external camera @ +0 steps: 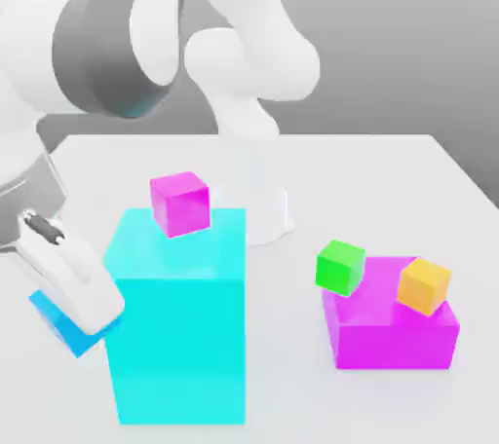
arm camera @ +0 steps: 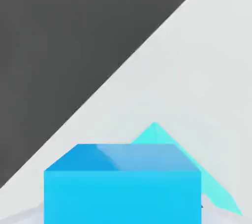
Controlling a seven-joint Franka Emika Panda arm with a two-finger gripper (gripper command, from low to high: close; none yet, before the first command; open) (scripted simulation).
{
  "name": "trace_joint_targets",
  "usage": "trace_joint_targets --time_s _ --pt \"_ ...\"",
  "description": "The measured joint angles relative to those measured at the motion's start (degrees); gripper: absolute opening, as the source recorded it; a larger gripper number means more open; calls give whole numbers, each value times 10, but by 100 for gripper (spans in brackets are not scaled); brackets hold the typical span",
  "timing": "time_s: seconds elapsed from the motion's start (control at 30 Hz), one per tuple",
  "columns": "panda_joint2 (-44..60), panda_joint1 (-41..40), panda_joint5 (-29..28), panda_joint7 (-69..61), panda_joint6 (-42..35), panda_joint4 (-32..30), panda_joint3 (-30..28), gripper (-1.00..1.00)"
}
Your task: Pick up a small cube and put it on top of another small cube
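Note:
The small bright blue cube [external camera: 58, 327] is at the exterior view's left, close beside the tall cyan block [external camera: 180, 320]. My gripper [external camera: 86, 312] is shut on it, its white fingers [external camera: 70, 281] reaching down over it. The hand view has the blue cube [arm camera: 123, 188] close up, with a corner of the cyan block [arm camera: 156, 134] behind it. The small magenta-pink cube [external camera: 180, 203] sits upright on top of the cyan block, near its back edge, above and to the right of my gripper.
A wide low magenta block [external camera: 390, 335] stands at the exterior view's right with a green cube [external camera: 340, 268] and an orange cube [external camera: 424, 285] on it. The arm's white base [external camera: 263, 208] rises behind the cyan block. The white table [external camera: 390, 179] ends close behind my hand.

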Motion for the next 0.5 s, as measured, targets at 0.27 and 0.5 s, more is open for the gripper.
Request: trace_joint_targets --time_s 0.27,0.5 --pt "-160 30 56 -90 -114 -28 7 -100" --pt "-312 14 45 -21 -89 -150 10 -100"
